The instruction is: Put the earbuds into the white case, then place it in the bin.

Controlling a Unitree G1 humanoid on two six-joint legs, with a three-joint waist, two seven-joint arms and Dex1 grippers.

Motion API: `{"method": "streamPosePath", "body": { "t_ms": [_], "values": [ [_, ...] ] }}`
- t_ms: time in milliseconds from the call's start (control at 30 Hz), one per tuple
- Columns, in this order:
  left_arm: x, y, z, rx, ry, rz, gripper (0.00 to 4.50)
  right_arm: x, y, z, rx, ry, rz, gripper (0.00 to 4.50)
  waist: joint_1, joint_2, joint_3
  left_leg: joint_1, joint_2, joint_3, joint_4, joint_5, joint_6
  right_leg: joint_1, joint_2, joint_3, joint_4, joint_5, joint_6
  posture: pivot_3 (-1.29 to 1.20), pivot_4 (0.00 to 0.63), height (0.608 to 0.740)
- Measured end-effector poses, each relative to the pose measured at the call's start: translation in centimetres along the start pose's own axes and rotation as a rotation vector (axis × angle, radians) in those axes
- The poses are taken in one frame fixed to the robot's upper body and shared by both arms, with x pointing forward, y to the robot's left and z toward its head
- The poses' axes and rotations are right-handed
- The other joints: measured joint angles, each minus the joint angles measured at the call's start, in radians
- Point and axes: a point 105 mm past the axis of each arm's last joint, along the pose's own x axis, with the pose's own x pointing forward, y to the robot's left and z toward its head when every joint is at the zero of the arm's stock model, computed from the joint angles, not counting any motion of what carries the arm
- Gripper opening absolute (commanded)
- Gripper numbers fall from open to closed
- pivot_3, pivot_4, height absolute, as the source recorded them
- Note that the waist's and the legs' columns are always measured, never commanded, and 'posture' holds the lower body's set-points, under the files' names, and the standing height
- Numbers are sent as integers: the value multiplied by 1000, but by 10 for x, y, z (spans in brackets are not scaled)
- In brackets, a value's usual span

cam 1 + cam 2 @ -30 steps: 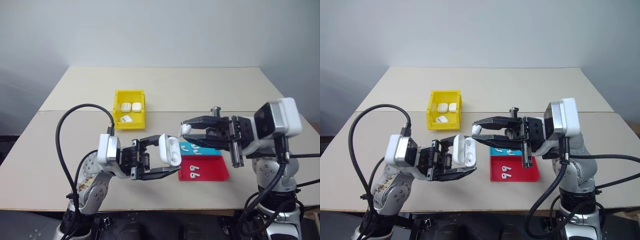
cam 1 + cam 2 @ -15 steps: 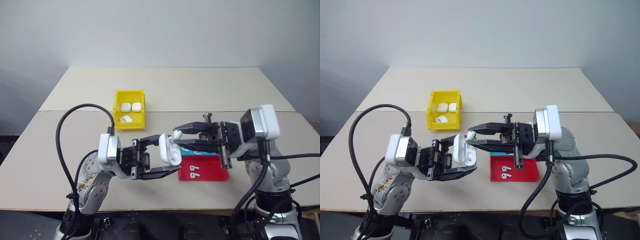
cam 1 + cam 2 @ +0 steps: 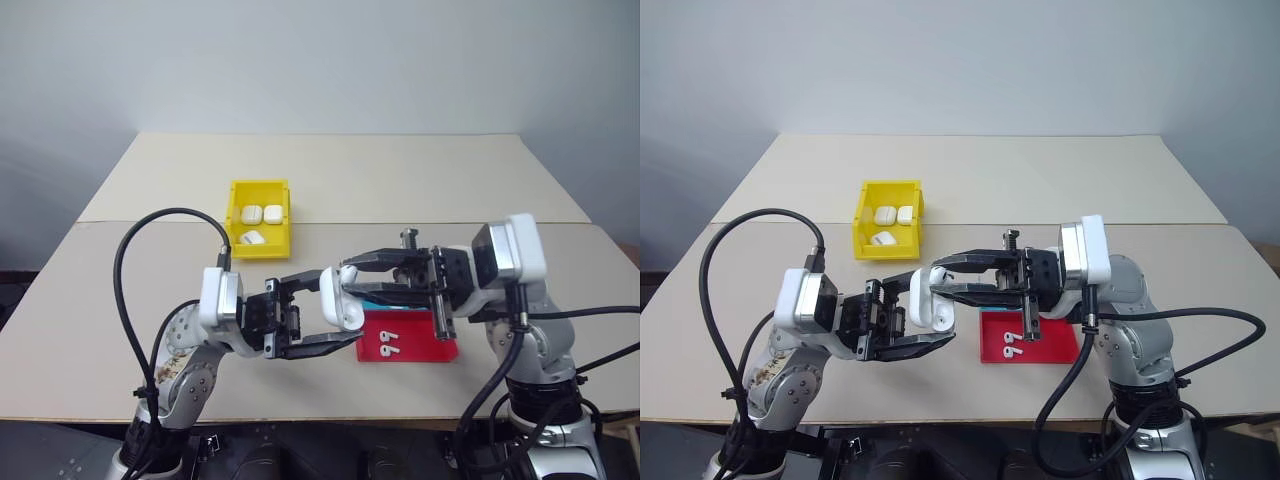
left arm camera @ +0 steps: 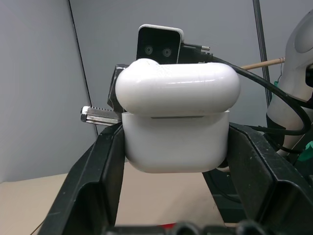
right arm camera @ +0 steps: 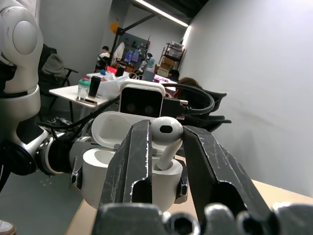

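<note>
At frame centre the left pincer (image 3: 335,320) grips the open white case (image 3: 338,300) while the right pincer (image 5: 164,147) holds an earbud (image 5: 166,134) with its stem entering a well; closing and binning in the upper-left yellow bin (image 3: 259,232) remain.

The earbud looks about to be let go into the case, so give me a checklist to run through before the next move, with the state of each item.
1. White case clamped by the left gripper: ok, a finger on each side in the left wrist view.
2. Lid flipped open: ok, the right wrist view shows it up behind the sockets.
3. Earbud between the right gripper fingers: ok.
4. Stem over a socket: ok, its tip reaches into the case top.
5. Earbud fully seated: not ok, its head stands above the case.
6. Second earbud already in the case: cannot tell.
</note>
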Motion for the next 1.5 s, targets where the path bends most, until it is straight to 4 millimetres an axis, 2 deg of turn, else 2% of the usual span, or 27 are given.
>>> {"method": "streamPosePath", "body": {
  "t_ms": [67,367,467,600,667,800,867,1000,1200,1500],
  "values": [
    [0,0,0,0,3,0,2795,-1,1,0,-8,10,5,2306,0,0,0,0,0,0,0,0,0,0,0,0,0,0,0,0,150,740],
    [-5,0,-3,-6,24,20,2795,-4,-1,-1,-21,39,-1,2306,0,0,0,0,0,0,0,0,0,0,0,0,0,0,0,0,150,740],
    [-20,3,-15,-5,103,58,2795,-16,-6,2,-8,89,-11,2306,0,0,0,0,0,0,0,0,0,0,0,0,0,0,0,0,150,740],
    [-60,-3,-38,8,268,82,2795,-45,-32,-5,-22,368,-60,2306,-4,0,0,0,0,1,-1,0,0,-2,0,0,0,0,-1,0,150,740],
    [-71,-8,-42,13,309,87,2795,-60,-46,-18,-19,564,-61,2306,-7,0,0,-2,1,1,-1,0,0,-3,0,0,0,-1,-1,0,150,740],
    [-82,-13,-43,25,339,99,2795,-84,-62,-57,-41,973,62,2306,-15,1,0,-4,1,2,-1,0,0,-7,0,1,0,-1,-1,0,150,740],
    [-82,-13,-42,30,339,107,2795,-90,-69,-69,-33,1076,108,2306,-18,1,0,-7,1,3,-1,0,0,-10,0,2,1,0,-1,0,150,740],
    [-82,-12,-44,32,341,139,2795,-82,-81,-91,-31,1203,195,2306,-24,1,0,-12,1,5,-1,1,-2,-17,0,3,4,0,-2,0,150,740],
    [-82,-14,-46,35,350,161,2795,-83,-75,-119,-19,1322,304,2306,-19,1,0,-14,1,4,0,1,-2,-17,0,1,3,0,-2,0,150,740],
    [-79,-18,-51,18,339,201,2795,-91,-75,-141,-30,1430,291,2306,-22,1,0,-13,1,4,0,2,-3,-18,0,1,5,0,-2,0,150,740]
  ]
}}
